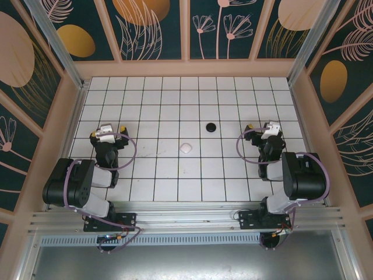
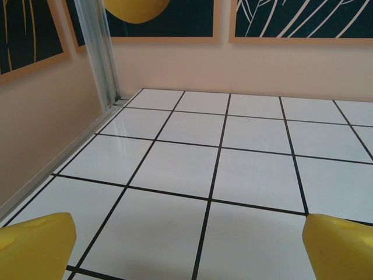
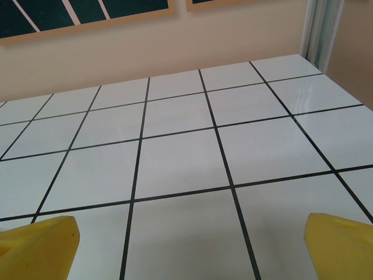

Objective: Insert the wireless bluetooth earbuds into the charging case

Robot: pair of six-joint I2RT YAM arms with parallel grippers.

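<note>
Left gripper (image 1: 108, 130), right gripper (image 1: 264, 126) — jaws spread, empty; white case (image 1: 186, 148), black case (image 1: 210, 126) between; long axis unclear.

A glossy white tiled tabletop with thin black grout lines (image 1: 151, 111) lies in the middle, boxed in at nine, twelve and three o'clock by peach-coloured walls (image 1: 186, 69) that carry dark teal picture panels printed with pale leaves, flowers and orange ovals (image 1: 154, 29). A slanted silver aluminium post (image 1: 53, 38) stands at the far corner toward eleven o'clock, and a second silver post (image 1: 317, 35) stands toward one o'clock. At six o'clock a ribbed aluminium rail (image 1: 186, 217) runs along the tabletop's near edge, with a dull grey metal sheet (image 1: 186, 262) just outside it.
</note>
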